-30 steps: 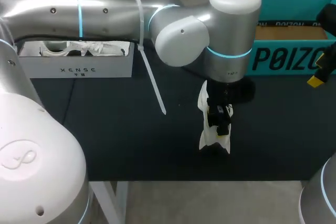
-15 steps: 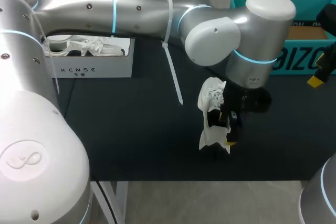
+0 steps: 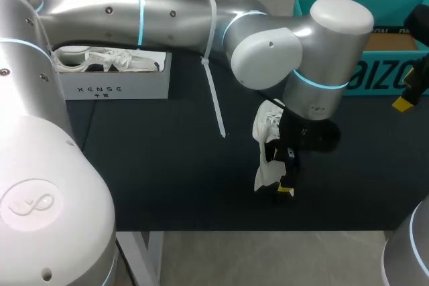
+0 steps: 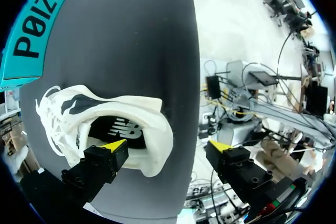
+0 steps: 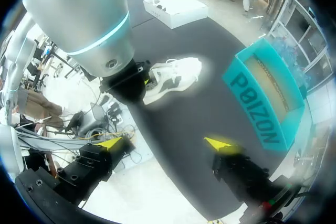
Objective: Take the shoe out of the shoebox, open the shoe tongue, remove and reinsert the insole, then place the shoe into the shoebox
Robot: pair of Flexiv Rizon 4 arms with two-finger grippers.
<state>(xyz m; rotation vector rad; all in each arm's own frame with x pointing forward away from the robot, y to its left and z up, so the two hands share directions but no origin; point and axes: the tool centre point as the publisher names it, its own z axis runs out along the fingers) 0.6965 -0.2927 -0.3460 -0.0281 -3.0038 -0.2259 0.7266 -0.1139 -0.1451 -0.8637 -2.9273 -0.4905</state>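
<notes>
Two boxes | teal shoebox (image 3: 379, 78) | white box (image 3: 110, 88) | left arm (image 3: 174, 18) overhangs shoe (image 3: 266, 132)

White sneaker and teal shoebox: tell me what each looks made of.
White sneaker: probably synthetic leather or textile, matte, with a soft padded collar. Black insole: likely fabric-faced foam. Teal shoebox: seemingly cardboard, smooth printed outside, bare brown board inside.

Left arm (image 3: 167, 11): silver-grey cylindrical links with rounded joint caps. Cyan light rings at the joints. Small dark screws in rows along the housing. White cable tie (image 3: 212, 95) strapped round one link, tail loose. Left end effector (image 4: 167, 145) and right end effector (image 5: 165, 142): black blocky fingers, socket screws, yellow triangular tips.
</notes>
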